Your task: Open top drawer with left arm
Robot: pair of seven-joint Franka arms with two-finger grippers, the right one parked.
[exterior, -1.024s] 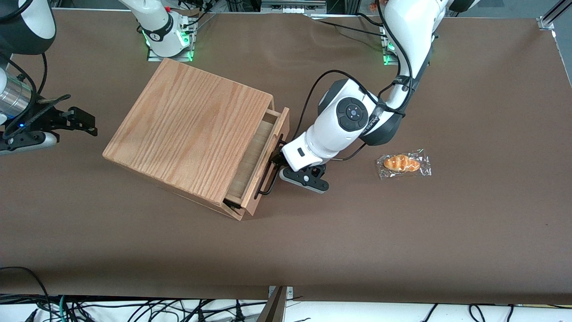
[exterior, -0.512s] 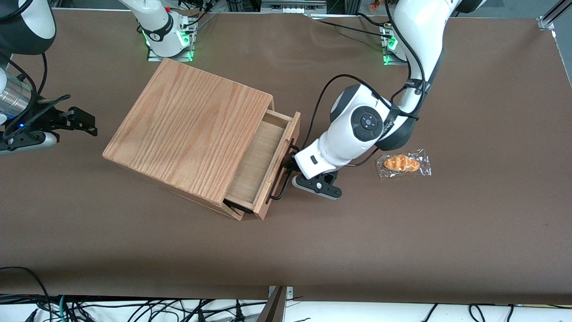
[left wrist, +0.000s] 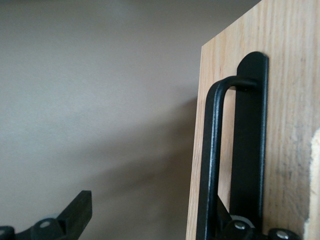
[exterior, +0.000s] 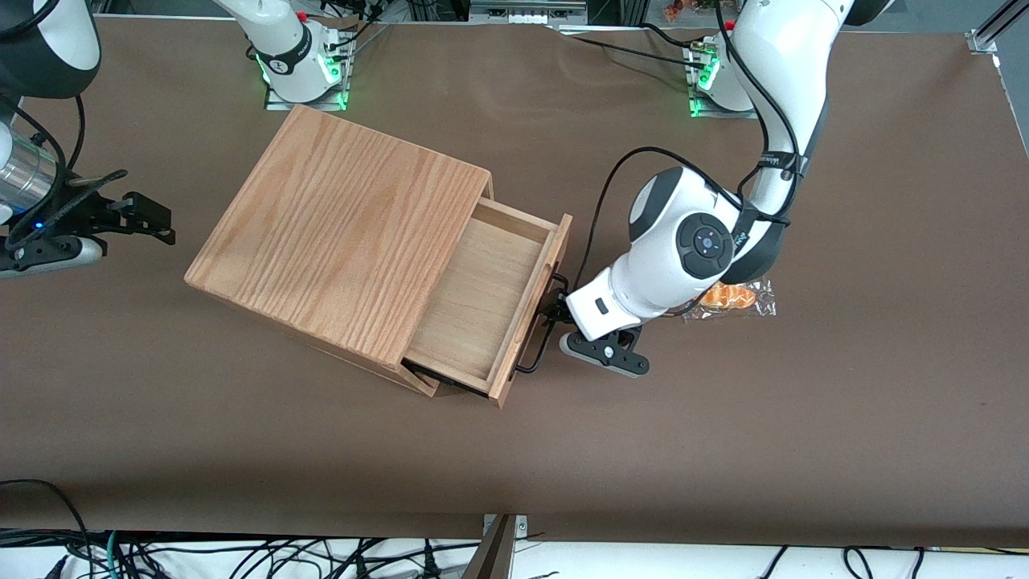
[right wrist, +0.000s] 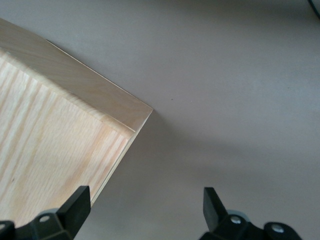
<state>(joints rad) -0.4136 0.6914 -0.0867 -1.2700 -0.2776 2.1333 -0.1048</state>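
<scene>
Since a second ago the top drawer (exterior: pixel 482 301) slides much farther out of the wooden box (exterior: pixel 338 233), its handle (exterior: pixel 540 334) hooked by the left arm's gripper (exterior: pixel 553 310) with fingers spread, so pulling straight along the runners should prevent jamming.

A brown table (exterior: pixel 844 418) carries a large oak-grain wooden box (exterior: pixel 346 233) near its middle. A wrapped bread roll (exterior: pixel 727 297) lies toward the working arm's end, well apart from the box. The gripper (exterior: pixel 556 310) hangs just beside the box.
</scene>
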